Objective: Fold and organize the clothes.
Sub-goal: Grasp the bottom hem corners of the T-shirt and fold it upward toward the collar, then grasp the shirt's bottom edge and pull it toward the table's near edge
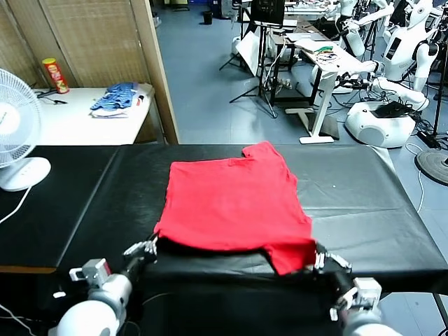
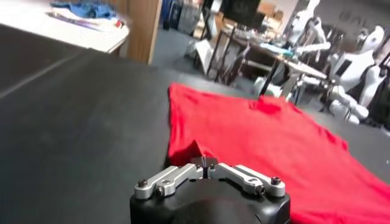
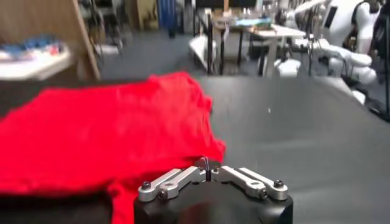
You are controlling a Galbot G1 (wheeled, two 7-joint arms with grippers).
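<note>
The clothes are one bright red T-shirt [image 1: 234, 199] spread on the black table [image 1: 364, 196], its near edge lifted by my two grippers, with a sleeve hanging toward the near edge. My left gripper [image 1: 152, 245] is at the shirt's near left corner. In the left wrist view this gripper [image 2: 204, 163] is shut, with a small peak of the red shirt [image 2: 262, 140] pinched at its tips. My right gripper [image 1: 318, 257] is at the near right sleeve corner. In the right wrist view it [image 3: 207, 165] is shut at the edge of the red cloth [image 3: 109, 134].
A white fan [image 1: 14, 133] stands on the table's far left. Behind it a white side table holds a blue-and-white heap of cloth [image 1: 115, 100] and a red can [image 1: 54, 75]. Desks, stands and other robots [image 1: 392, 105] fill the floor beyond the table.
</note>
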